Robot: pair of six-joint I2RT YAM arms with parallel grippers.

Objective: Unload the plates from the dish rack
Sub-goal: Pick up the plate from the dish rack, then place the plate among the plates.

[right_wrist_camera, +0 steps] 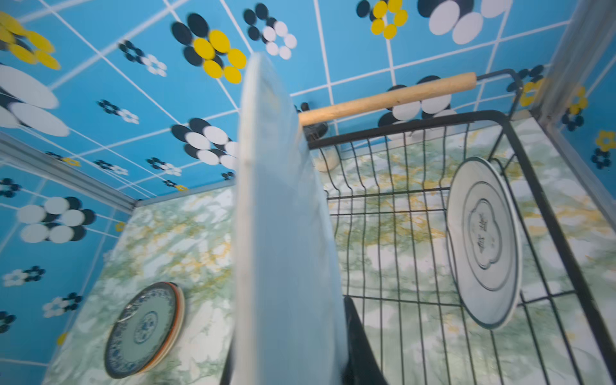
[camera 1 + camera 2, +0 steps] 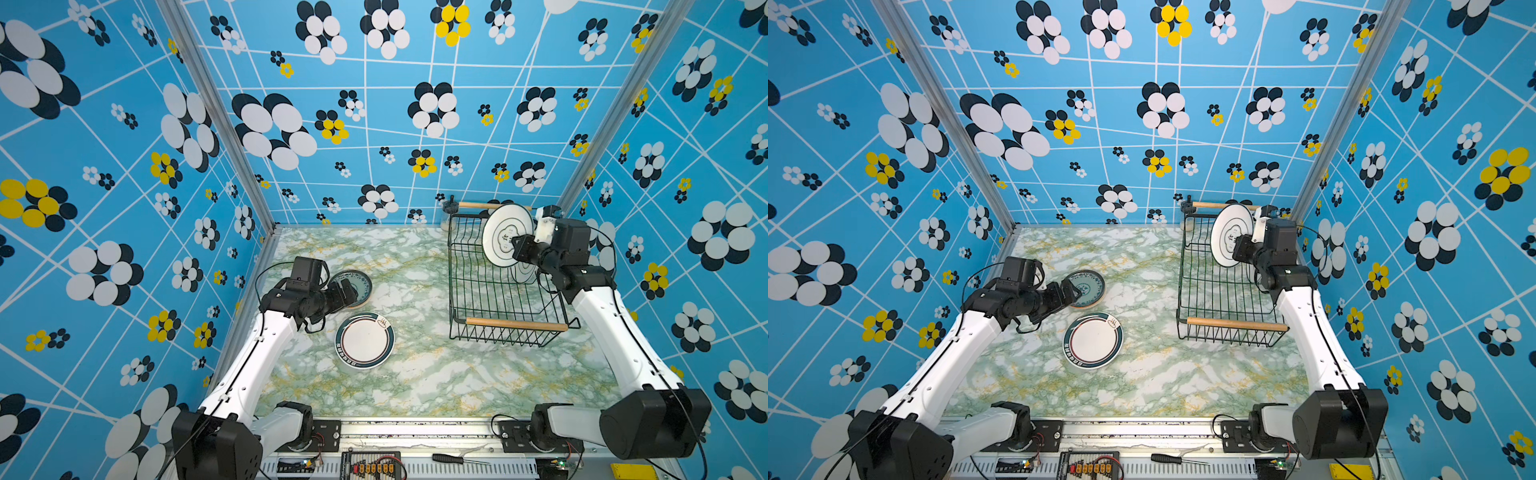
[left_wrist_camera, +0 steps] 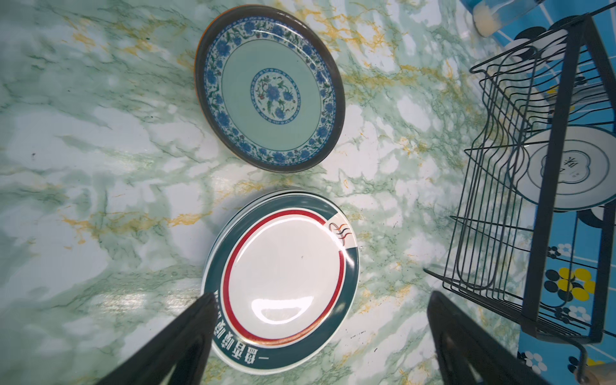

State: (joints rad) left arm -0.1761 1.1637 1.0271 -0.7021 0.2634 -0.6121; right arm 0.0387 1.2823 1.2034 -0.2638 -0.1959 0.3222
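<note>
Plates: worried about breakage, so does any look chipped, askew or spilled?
Nothing stands out. The blue stack and teal-rimmed stack lie flat, one plate stands upright in the rack, and the right gripper holds a second plate on edge above it. No chips show.

Right wrist view: the white round emblem-centred plate (image 1: 283,233) stands edge-on, blurred and cut off by the picture's edge. It largely hides one finger of the right tool (image 1: 290,336).

Top view: the second white emblem plate (image 2: 524,272) is mostly hidden behind the right arm.

Beneath the blue-patterned round plate (image 1: 143,328) only rims show, so their count is undeterminable.
</note>
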